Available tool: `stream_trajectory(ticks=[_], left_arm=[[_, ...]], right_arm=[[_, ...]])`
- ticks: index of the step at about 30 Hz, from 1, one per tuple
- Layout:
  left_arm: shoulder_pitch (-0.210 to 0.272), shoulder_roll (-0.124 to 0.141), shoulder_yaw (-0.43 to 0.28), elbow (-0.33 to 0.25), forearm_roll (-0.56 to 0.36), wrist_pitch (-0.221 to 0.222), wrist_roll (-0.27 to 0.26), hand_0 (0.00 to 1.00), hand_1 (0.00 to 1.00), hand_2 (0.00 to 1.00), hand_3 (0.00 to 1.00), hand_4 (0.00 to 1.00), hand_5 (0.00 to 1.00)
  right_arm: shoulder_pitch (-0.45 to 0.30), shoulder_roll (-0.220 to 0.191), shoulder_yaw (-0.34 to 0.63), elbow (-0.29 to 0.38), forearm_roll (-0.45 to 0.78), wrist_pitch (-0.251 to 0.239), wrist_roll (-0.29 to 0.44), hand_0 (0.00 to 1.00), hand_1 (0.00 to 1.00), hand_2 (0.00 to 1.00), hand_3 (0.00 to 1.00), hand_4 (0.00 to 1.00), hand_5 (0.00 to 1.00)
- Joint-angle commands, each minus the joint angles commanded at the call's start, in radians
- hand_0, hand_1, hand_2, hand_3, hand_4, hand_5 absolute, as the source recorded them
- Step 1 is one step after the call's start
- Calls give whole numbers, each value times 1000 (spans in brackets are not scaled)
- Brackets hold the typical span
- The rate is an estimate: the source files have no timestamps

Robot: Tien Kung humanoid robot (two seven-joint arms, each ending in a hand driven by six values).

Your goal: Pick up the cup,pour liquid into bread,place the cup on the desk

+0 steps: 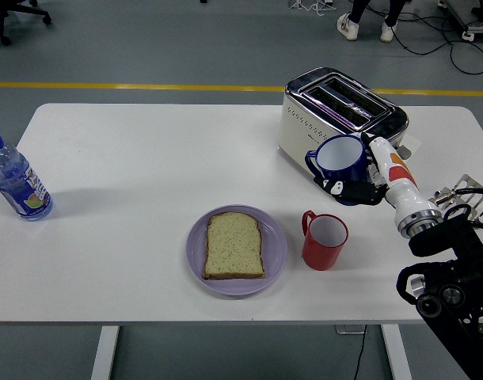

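Closest to the near edge of the white table (131, 174), about at its middle, a round lilac plate (236, 250) carries a single slice of pale brown bread (234, 245) lying flat. Just beside the plate on its right stands a red mug (325, 240), upright, with a white inside and its handle turned toward the plate; the two are close but not touching.

The robot's black right arm enters from the lower right corner and reaches in over the table's right part. Its right hand (360, 188), with a white and orange wrist piece, has its fingers wrapped around the lower body of a dark blue cup (341, 161) with a white inside. The cup is held up off the table, above and a little behind the red mug, tilted slightly, its handle pointing left. It shows in front of a cream and chrome two-slot toaster (336, 127) that stands toward the far right corner.

At the left edge, well apart from everything else, stands a clear plastic water bottle (14, 180) with a blue cap.
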Motion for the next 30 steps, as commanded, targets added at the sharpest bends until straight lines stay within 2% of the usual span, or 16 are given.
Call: stream_trajectory(ticks=[4, 10, 20, 26, 30], left_arm=[[-2, 2, -4, -1, -2, 0, 0, 636, 646, 656, 551, 322, 838], [-3, 4, -11, -1, -4, 0, 0, 636, 646, 656, 550, 322, 838], [-1, 5, -11, 0, -8, 0, 1, 635, 645, 656, 549, 322, 838], [-2, 5, -8, 1, -12, -1, 2, 636, 645, 655, 549, 323, 841], [-3, 6, -8, 1, -15, -1, 2, 636, 645, 655, 549, 323, 841]], right_arm=[[73, 1, -55, -22, -37, 64, -52, 248, 282, 473, 549, 705, 57], [170, -6, -126, -30, -91, 121, -81, 249, 281, 470, 549, 698, 64], [281, -25, -255, -42, -123, 169, -81, 255, 282, 469, 551, 692, 74], [370, -44, -390, -66, -151, 204, -81, 257, 284, 469, 551, 682, 83], [454, -50, -508, -78, -172, 263, -81, 257, 284, 469, 551, 682, 83]])
